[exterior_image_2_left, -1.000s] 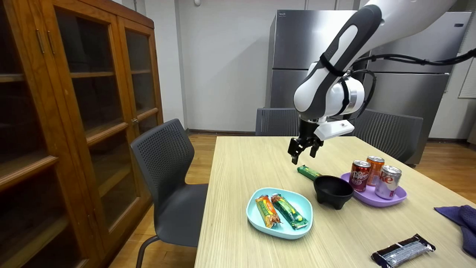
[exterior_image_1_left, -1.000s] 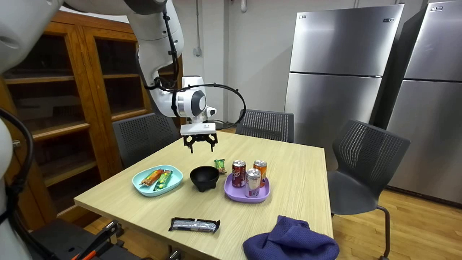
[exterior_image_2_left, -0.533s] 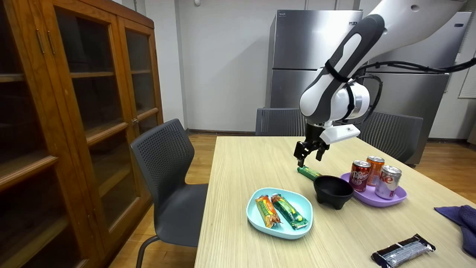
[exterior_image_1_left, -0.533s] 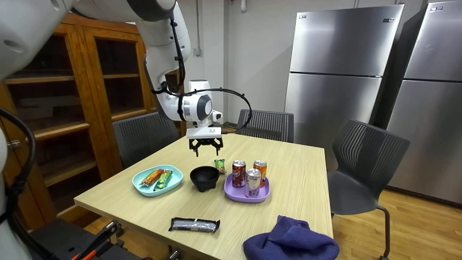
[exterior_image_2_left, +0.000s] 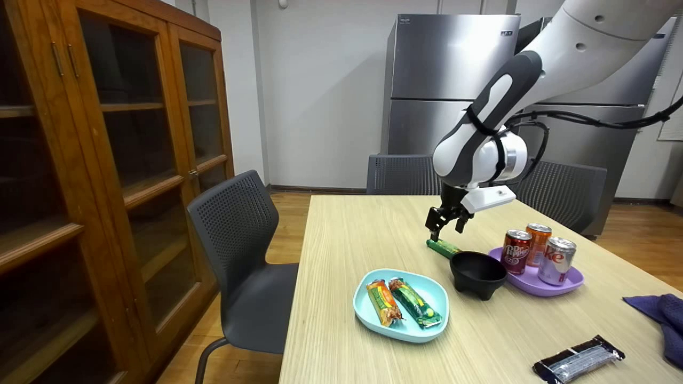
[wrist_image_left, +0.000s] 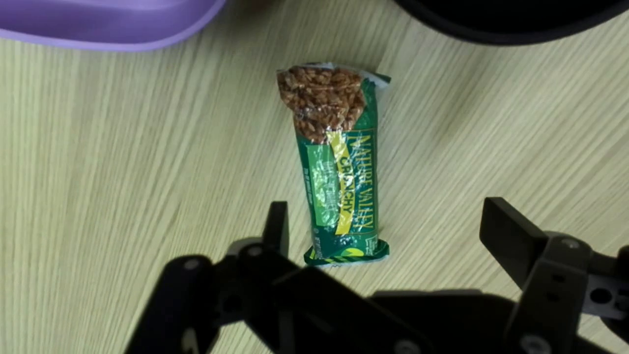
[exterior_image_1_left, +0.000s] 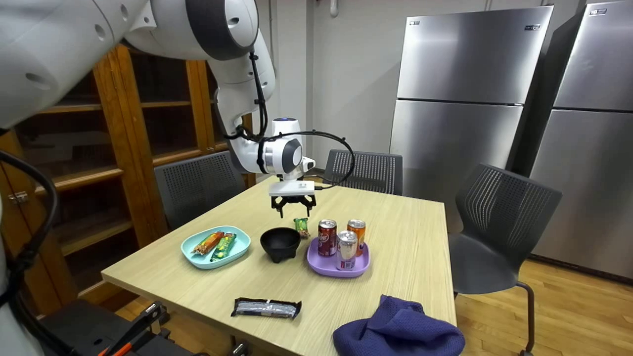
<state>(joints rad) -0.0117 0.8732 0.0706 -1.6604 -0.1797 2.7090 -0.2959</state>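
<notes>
My gripper [exterior_image_1_left: 295, 212] is open and empty above the wooden table. In the wrist view the open fingers [wrist_image_left: 385, 216] stand on both sides of the lower end of a green Nature Valley bar [wrist_image_left: 339, 182], with the left finger closer to it. The bar lies flat on the table and also shows in both exterior views [exterior_image_1_left: 301, 226] [exterior_image_2_left: 444, 247]. A black bowl [exterior_image_1_left: 280, 253] stands beside the bar; its rim shows in the wrist view [wrist_image_left: 491, 38]. A purple tray [exterior_image_1_left: 339, 272] holds a dark red can [exterior_image_1_left: 327, 240], an orange can [exterior_image_1_left: 360, 229] and a silver can [exterior_image_1_left: 346, 251].
A teal plate [exterior_image_2_left: 400, 333] holds an orange-green bar [exterior_image_2_left: 384, 302] and a green bar [exterior_image_2_left: 415, 302]. A black and silver wrapped bar [exterior_image_1_left: 267, 308] and a blue cloth [exterior_image_1_left: 398, 331] lie near a table edge. Dark chairs [exterior_image_1_left: 366, 170] stand around the table.
The arm has moved right and lower in both exterior views, so the gripper is now closer to the green bar. The fingers stay open. The objects on the table have not moved.
</notes>
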